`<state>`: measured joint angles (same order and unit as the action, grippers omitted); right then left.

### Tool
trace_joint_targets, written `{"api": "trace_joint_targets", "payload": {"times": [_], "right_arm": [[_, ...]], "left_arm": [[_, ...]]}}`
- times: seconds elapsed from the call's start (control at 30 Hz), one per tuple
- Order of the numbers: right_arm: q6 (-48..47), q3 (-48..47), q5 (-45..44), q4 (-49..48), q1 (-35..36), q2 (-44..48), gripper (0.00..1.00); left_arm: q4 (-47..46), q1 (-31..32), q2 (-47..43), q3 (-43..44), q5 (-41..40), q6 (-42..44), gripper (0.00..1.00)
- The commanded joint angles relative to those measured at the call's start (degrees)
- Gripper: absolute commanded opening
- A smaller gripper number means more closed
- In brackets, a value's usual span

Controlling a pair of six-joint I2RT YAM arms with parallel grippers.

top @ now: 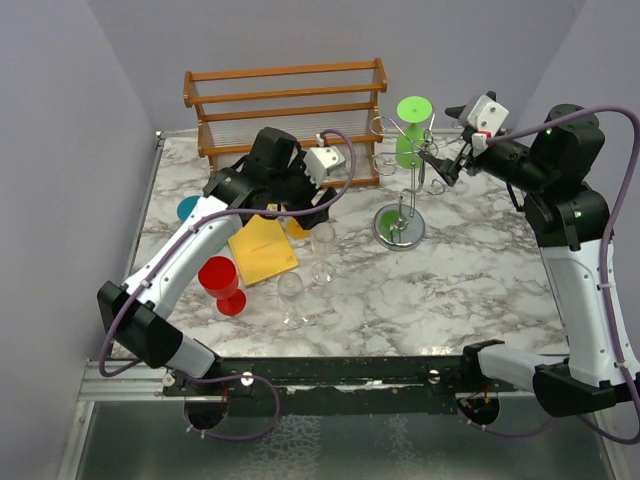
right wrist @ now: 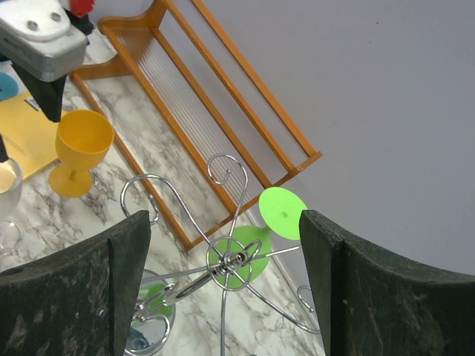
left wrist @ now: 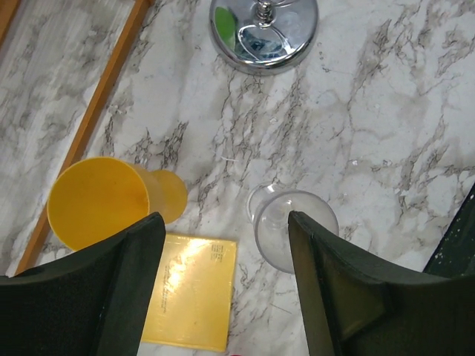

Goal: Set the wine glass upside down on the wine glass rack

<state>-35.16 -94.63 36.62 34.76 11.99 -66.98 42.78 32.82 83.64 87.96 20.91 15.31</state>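
Wine glass, green: hangs upside down on rack, toward the table's far right corner. Right gripper: open, empty, above the rack's arms. Left gripper: open. Its wrist view alone shows a clear glass beside the right finger and a yellow goblet to the left.

Two clear glasses, one each green goblet, red goblet, yellow goblet, two racks

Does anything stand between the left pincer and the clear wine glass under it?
Nothing visible does. The left pincer is open above the clear wine glass, which stands upright near one finger. The yellow goblet stands apart, by the other finger.
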Motion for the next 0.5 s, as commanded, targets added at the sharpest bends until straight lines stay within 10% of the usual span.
{"api": "trace_joint_targets", "payload": {"times": [0.0, 0.47], "right_arm": [[2.2, -1.8, 2.1, 2.0, -0.2, 0.6, 0.8], [3.5, -1.4, 2.0, 1.0, -0.3, 0.7, 0.8]], "left_arm": [[6.1, 1.2, 3.7, 5.3, -2.1, 2.0, 0.66], [12.0, 3.6, 5.4, 7.1, -4.8, 4.8, 0.51]]}}
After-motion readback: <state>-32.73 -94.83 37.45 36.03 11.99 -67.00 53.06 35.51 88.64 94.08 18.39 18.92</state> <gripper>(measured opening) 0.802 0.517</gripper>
